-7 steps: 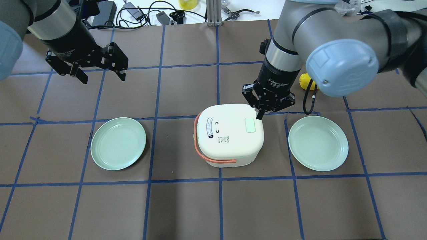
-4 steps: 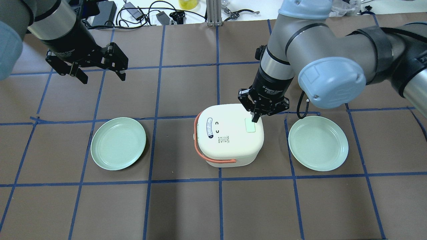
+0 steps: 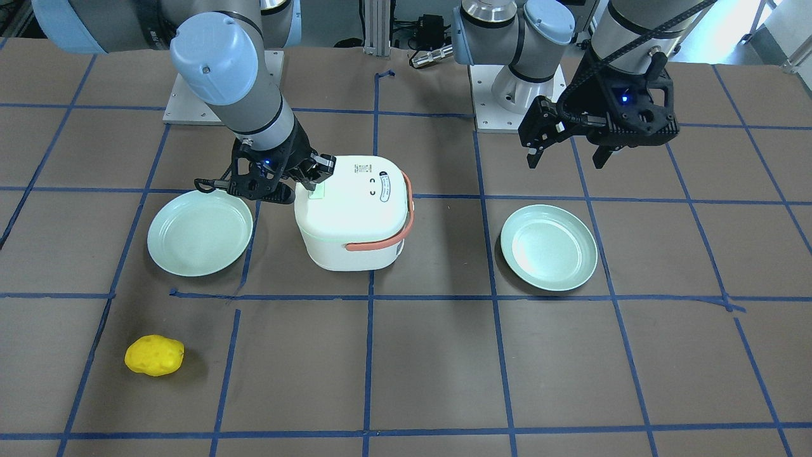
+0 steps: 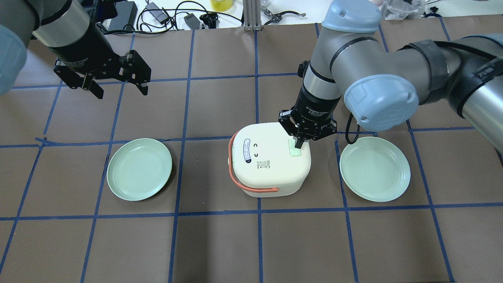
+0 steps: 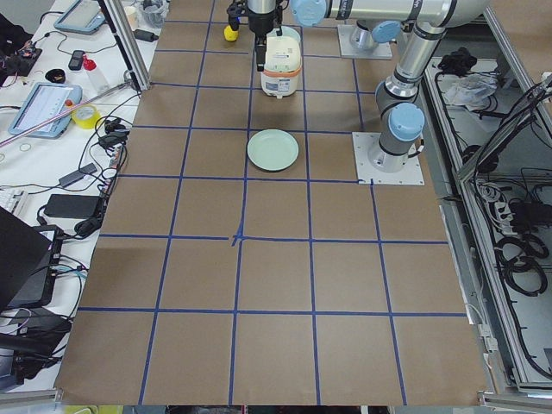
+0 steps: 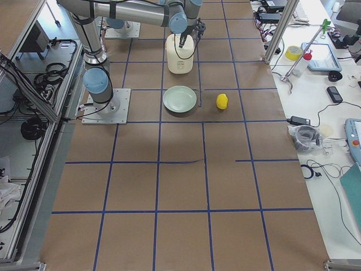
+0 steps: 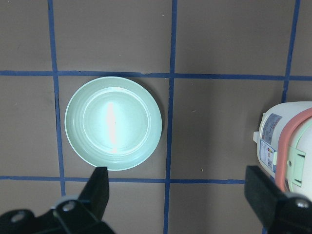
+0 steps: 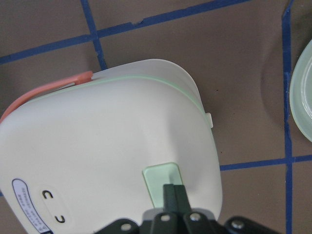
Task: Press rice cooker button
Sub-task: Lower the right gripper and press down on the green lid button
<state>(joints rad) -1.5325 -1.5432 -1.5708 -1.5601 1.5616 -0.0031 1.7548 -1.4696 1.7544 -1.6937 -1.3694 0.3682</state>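
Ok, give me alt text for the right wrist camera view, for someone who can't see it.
The right pincer, shut, points its tips at the pale green button on a white rice cooker lid; contact is unclear. A coral handle shows at upper left, a green plate's rim at right, on a brown table with blue tape.

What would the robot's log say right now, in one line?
phase: button press | right gripper: shut, tips at green button on rice cooker | left gripper: open, empty
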